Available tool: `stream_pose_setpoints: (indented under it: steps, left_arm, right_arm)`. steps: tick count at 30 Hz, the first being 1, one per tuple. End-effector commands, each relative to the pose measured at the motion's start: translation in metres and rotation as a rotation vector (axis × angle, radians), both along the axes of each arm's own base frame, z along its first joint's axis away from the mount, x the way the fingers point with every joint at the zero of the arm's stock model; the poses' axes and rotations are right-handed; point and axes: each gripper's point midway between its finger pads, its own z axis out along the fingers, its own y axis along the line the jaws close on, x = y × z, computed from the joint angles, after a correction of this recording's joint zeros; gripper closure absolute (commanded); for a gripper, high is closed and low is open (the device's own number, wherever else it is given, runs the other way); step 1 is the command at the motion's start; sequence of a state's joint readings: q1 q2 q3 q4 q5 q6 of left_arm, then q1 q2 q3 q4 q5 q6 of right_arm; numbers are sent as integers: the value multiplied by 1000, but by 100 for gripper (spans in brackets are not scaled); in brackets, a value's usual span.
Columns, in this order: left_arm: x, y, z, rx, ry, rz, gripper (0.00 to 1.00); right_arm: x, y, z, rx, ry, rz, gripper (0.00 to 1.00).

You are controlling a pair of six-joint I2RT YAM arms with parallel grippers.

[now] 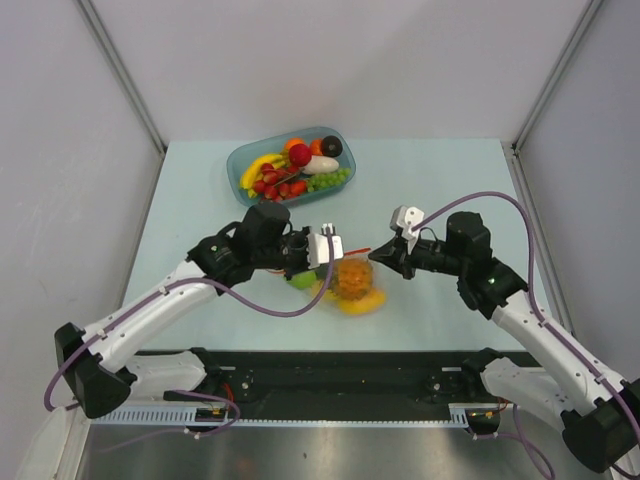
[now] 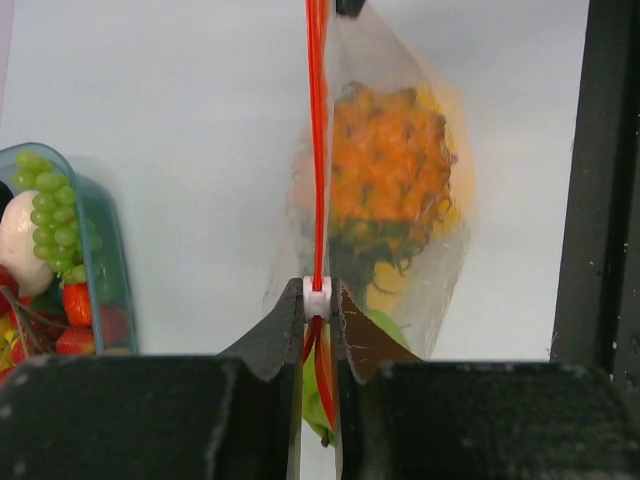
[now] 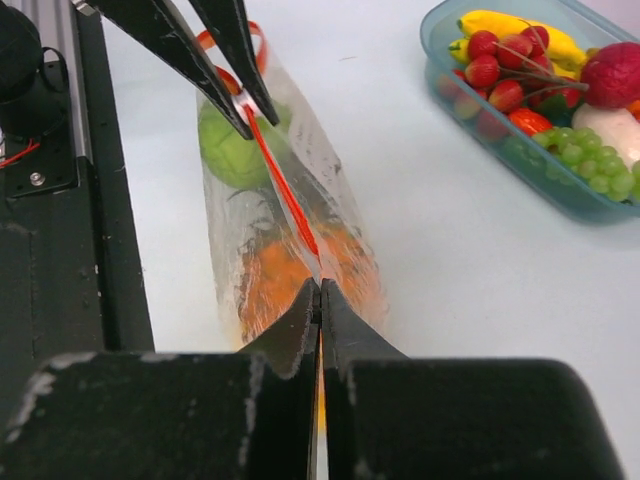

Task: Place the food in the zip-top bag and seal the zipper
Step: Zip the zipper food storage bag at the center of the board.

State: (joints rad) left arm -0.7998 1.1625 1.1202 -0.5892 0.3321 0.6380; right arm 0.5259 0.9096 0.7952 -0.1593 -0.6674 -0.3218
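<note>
Here, the zip-top bag (image 1: 352, 283) hung over the worktop (image 1: 450, 180) near the middle of its near edge, stretched between both arms. The left end effector (image 2: 317, 300) was clamped on the white slider of the zipper (image 2: 317, 150), and the right end effector (image 3: 320, 290) was pinched tight on one end. Orange and green food (image 2: 390, 170) showed inside. Sealing seemed the step in hand. The next move would likely call for the left to run along the taut strip while the right held firm. More pieces lay in the teal tray (image 1: 240, 175) by the far edge.
</note>
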Motion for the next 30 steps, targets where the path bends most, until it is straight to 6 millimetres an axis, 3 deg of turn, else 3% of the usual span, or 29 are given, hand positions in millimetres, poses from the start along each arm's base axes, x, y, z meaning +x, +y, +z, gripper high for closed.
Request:
stream_pose_setpoints:
  steps: [1,12,19,30]
  left_arm:
    - [1,37,-11,88,-3,74,88]
    - [3,71,-15,113,-21,152,88]
    - [4,92,-20,144,-36,188,88]
    - [11,101,-18,164,-66,192,89]
  right_arm:
    - [9,-17,20,25,-64,-78,100]
    - [25,-55,22,2,-78,-206,100]
    - [24,-73,20,-23,-81,-242,100]
    - [31,-78,15,-36,-70,-249,100]
